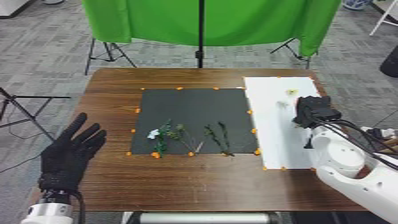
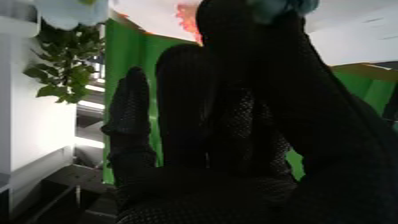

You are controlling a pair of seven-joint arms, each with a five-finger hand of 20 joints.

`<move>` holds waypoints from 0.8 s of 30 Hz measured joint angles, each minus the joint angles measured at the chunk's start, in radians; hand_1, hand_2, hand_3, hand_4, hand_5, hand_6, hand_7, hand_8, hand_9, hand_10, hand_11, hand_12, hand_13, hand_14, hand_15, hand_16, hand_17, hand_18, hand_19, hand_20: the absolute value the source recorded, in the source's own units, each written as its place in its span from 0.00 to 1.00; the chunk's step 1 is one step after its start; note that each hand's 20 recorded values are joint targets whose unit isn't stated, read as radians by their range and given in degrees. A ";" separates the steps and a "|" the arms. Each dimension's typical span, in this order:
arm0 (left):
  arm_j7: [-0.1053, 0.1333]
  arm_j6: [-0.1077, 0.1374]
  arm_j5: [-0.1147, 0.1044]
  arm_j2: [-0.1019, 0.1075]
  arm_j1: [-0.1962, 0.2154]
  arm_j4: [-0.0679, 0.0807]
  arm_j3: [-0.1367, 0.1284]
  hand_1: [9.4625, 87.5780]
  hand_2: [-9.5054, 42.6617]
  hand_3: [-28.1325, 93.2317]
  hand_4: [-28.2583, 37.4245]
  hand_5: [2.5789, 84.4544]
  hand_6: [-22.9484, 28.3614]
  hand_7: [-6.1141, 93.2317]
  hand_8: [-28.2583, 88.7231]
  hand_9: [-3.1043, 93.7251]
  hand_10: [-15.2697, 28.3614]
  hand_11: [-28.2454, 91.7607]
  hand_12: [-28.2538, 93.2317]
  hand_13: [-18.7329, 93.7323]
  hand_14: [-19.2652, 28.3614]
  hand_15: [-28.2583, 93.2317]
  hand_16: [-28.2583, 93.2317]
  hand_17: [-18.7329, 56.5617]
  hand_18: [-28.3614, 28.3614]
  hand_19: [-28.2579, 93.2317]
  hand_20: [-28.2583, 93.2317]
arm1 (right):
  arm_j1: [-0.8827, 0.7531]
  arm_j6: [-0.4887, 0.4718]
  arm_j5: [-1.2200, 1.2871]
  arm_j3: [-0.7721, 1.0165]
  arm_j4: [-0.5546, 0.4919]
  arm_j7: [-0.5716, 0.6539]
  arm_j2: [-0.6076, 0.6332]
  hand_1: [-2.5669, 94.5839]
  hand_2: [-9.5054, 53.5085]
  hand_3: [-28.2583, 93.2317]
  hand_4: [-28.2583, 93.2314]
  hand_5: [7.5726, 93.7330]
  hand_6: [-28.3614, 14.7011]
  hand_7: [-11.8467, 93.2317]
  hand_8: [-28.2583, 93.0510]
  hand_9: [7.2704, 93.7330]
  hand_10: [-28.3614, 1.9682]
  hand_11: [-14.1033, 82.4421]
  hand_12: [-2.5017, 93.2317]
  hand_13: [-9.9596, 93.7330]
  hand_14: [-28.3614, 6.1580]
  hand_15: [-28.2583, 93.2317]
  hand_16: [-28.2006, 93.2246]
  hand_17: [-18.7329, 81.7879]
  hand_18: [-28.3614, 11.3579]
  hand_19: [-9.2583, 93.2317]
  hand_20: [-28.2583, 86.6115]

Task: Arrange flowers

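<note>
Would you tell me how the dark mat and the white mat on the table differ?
The dark mat is nearly square, while the white mat is long and narrow. Several leafy stems lie on the dark mat; the right hand is over the white mat's edge. Both are edged with orange marks.

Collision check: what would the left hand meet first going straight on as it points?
The way looks free over the table, with the left hand passing left of the black mat; beyond, perhaps the green cloth, though depth is unclear.

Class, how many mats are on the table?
2: a black mat in the middle, bearing a white flower, and a white mat on the right, partly under the right robot hand.
</note>
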 measured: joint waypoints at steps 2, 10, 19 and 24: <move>-0.004 -0.001 0.002 -0.005 0.000 0.000 -0.001 0.17 0.29 0.90 0.03 0.38 0.59 0.17 0.16 0.37 0.80 0.39 0.31 0.35 0.98 0.58 0.16 0.09 0.94 0.67 0.28 | -0.010 -0.012 0.008 0.013 -0.005 0.000 -0.003 0.50 0.00 0.83 0.00 0.76 0.73 0.29 0.20 0.88 0.71 0.36 0.35 0.75 0.65 0.80 0.40 0.39 0.14 0.83 0.65; -0.007 -0.002 0.006 -0.011 0.000 0.000 -0.002 0.17 0.29 0.90 0.02 0.38 0.59 0.17 0.16 0.37 0.80 0.40 0.31 0.35 0.98 0.58 0.16 0.09 0.94 0.67 0.28 | -0.017 -0.087 0.027 0.033 -0.009 -0.001 -0.018 0.62 0.00 0.77 0.00 0.92 0.74 0.29 0.24 1.00 0.83 0.31 0.39 0.83 0.74 0.77 0.45 0.44 0.17 0.85 0.65; -0.002 -0.001 0.005 -0.008 0.001 -0.001 -0.006 0.17 0.29 0.90 0.02 0.39 0.59 0.17 0.16 0.37 0.80 0.39 0.31 0.35 0.98 0.58 0.16 0.09 0.93 0.67 0.28 | -0.020 0.007 -0.024 0.021 -0.019 -0.010 -0.022 0.65 0.00 0.76 0.00 0.95 0.71 0.27 0.25 1.00 0.82 0.35 0.38 0.85 0.74 0.77 0.46 0.46 0.17 0.86 0.65; -0.003 -0.001 0.005 -0.007 0.008 -0.004 -0.021 0.17 0.29 0.90 0.02 0.39 0.60 0.17 0.16 0.37 0.80 0.39 0.31 0.35 0.98 0.58 0.16 0.09 0.94 0.67 0.28 | -0.020 0.027 -0.049 0.045 -0.075 -0.022 -0.023 0.64 0.00 0.77 0.00 0.96 0.70 0.27 0.25 1.00 0.81 0.35 0.38 0.86 0.73 0.76 0.47 0.46 0.17 0.86 0.66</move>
